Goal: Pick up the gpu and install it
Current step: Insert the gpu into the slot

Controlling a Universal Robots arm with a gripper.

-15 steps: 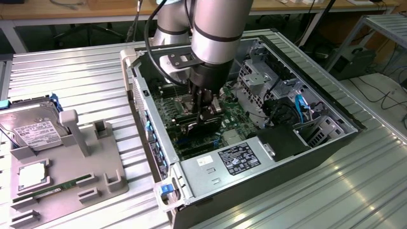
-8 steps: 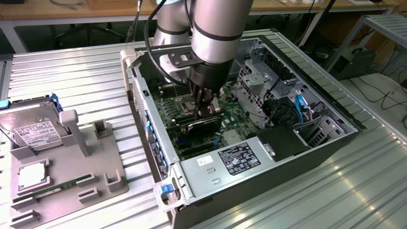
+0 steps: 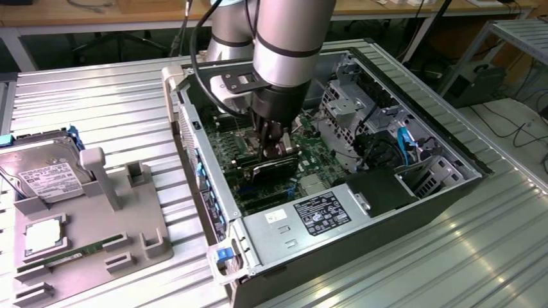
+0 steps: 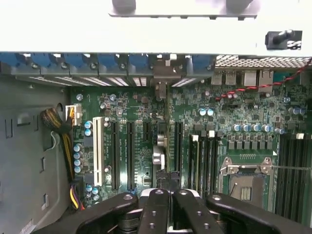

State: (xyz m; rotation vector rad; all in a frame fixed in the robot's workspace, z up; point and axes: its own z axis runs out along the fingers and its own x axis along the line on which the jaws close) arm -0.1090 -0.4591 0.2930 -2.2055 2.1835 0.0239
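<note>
1. Green circuit-board gpu (image 3: pixel 272 168) with black cooler block, standing on edge inside the open black computer case (image 3: pixel 445 151), over the green motherboard (image 3: pixel 321 154).
2. Black end effector (image 3: pixel 276 149) on the grey robot arm (image 3: pixel 287 45), reaching down into the case, closed narrow on the top edge of the gpu.
3. In the wrist view: black fingers (image 4: pixel 157 209) pressed together, the gpu (image 4: pixel 160 146) seen edge-on below them, lined up with one of the long black expansion slots (image 4: pixel 129 155) of the motherboard (image 4: pixel 229 112); cannot tell whether fully seated.
4. Silver power supply box with a black label (image 3: pixel 312 218) at the near end of the case.
5. Ribbed metal counter (image 3: pixel 94 109) under everything.
6. Grey plastic parts tray (image 3: pixel 111 224) at the exterior view's left, well apart from the case, carrying a silver boxy hard drive with white label (image 3: pixel 43 176) and a long narrow green memory stick (image 3: pixel 76 252).
</note>
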